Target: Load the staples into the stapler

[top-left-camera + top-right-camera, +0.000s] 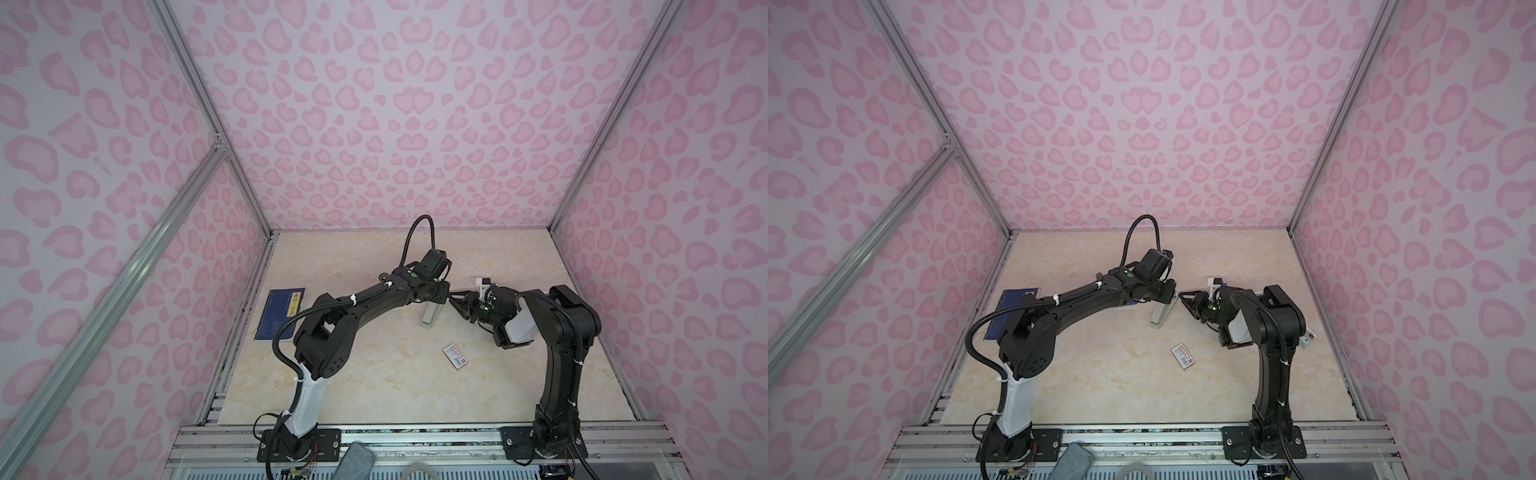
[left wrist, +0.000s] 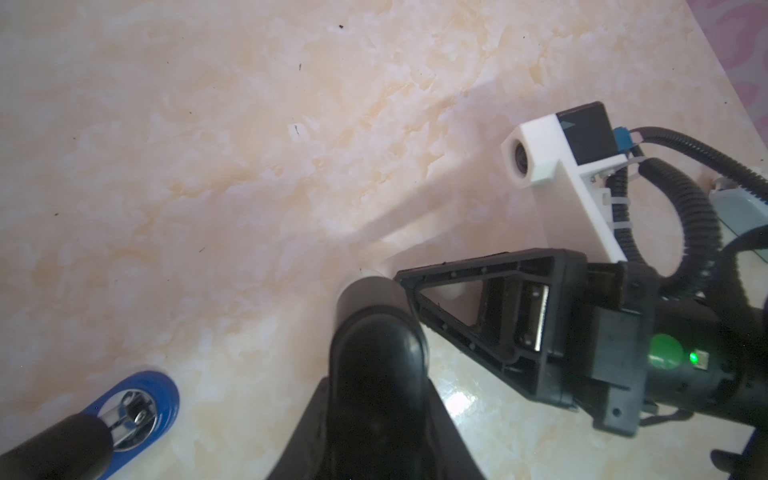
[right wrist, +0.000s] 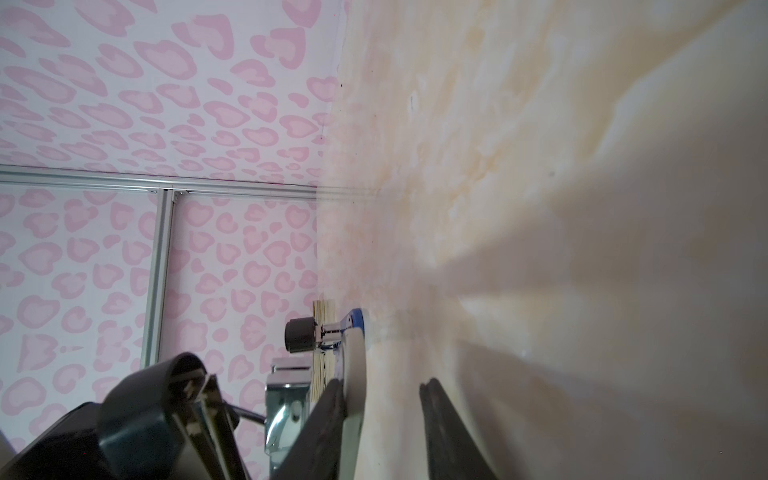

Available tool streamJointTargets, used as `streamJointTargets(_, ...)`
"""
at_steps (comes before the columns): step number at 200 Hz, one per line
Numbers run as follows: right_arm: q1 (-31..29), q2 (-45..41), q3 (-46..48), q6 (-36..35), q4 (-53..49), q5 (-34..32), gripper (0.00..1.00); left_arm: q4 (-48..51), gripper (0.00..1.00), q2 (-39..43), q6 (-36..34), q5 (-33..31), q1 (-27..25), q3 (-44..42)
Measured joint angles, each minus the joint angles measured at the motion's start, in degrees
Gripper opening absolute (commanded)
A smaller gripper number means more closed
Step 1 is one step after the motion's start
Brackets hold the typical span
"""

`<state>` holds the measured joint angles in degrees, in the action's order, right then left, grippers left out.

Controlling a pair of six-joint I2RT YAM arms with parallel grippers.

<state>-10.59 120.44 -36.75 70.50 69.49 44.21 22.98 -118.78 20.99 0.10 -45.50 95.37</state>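
Note:
The stapler [image 1: 430,316] [image 1: 1160,314] lies mid-table, pale grey. It is hinged open, and its black top arm [image 2: 374,332] [image 3: 153,395] is lifted. My left gripper [image 1: 445,293] [image 2: 376,415] is shut on that arm. My right gripper [image 1: 456,300] [image 3: 382,386] stands open around the pale base [image 3: 355,395]. One finger touches the base and the other is apart from it. A white tray with grey filling, the staples [image 1: 1308,337] [image 2: 739,210], lies behind the right arm. Its white box with a red label [image 1: 455,356] [image 1: 1183,356] lies nearer the front.
A dark blue booklet [image 1: 280,313] [image 1: 1013,307] lies at the table's left edge, partly under the left arm. Pink patterned walls close in three sides. Aluminium rails [image 1: 415,440] run along the front, where both arm bases are bolted.

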Motion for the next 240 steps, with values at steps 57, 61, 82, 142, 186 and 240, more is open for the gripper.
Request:
streamJointTargets(57,-0.5,0.79,-0.94,1.36,0.94,0.63,0.26,-0.26,0.04,0.0,-0.02,-0.15,-0.07,0.0)
streamJointTargets(61,-0.55,0.85,-1.03,1.33,0.94,0.68,0.27,-0.31,0.04,0.0,-0.02,-0.13,-0.09,0.0)
streamJointTargets(82,-0.96,1.16,-1.42,1.42,0.87,1.27,0.3,-1.25,0.04,0.0,0.0,1.14,-0.5,0.0)
streamJointTargets(142,-0.9,1.81,-1.62,4.35,2.71,1.86,0.06,-1.77,0.04,0.17,0.07,1.14,-0.68,-0.92)
streamJointTargets(186,1.64,2.58,-1.51,4.94,3.37,3.15,0.0,-4.42,0.04,3.96,0.59,1.09,-0.7,-4.94)
streamJointTargets(240,4.72,0.15,-3.37,1.11,-3.82,2.47,0.0,-10.05,0.04,13.03,1.03,0.28,-0.81,-14.36)
